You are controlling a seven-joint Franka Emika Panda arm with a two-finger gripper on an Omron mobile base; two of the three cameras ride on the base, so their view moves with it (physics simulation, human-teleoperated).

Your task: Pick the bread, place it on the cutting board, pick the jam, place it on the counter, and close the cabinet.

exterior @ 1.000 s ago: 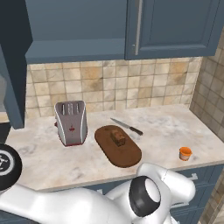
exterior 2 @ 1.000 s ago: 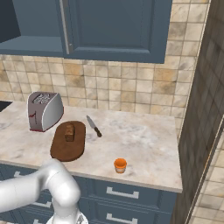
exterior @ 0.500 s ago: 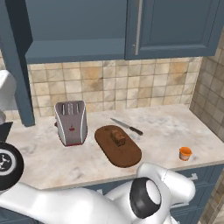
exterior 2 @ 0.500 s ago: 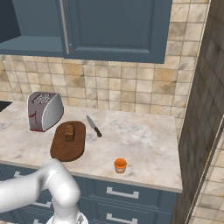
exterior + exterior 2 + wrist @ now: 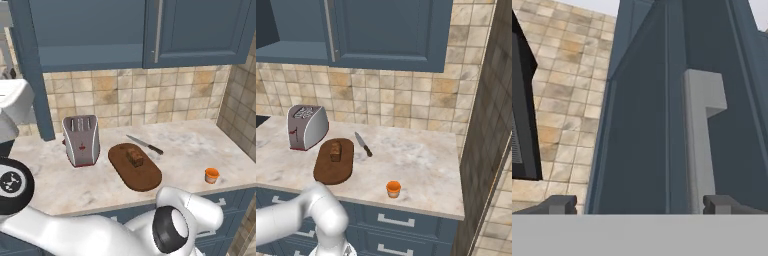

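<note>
Against the earlier left base pictures, open cabinet door now swinging further in from the left edge of the frame, its edge running down to just above the bench; white arm parts at the far left now sitting higher; bread, board and jam lying unchanged. Claw standing fully spread at the bottom of the hand view, gripping nothing, its two dark tips flanking the blue-grey door panel and the pale handle running up the middle right of that frame; contact with the door impossible to tell. One bread chunk lying on the upper half of the one cutting board, at lower centre of the left base view, its long axis running along the board's. Board's long axis slanting from upper left to lower right in that view, and running nearly top to bottom at left of centre in the right base view. One jam jar standing upright on the bench at the lower right of the left base view, near the front edge, well apart from the board. One toaster sitting left of the board, one knife lying just beyond the board, blade pointing toward the upper left. One slim silver handle hanging upright on the closed door at top centre.
</note>
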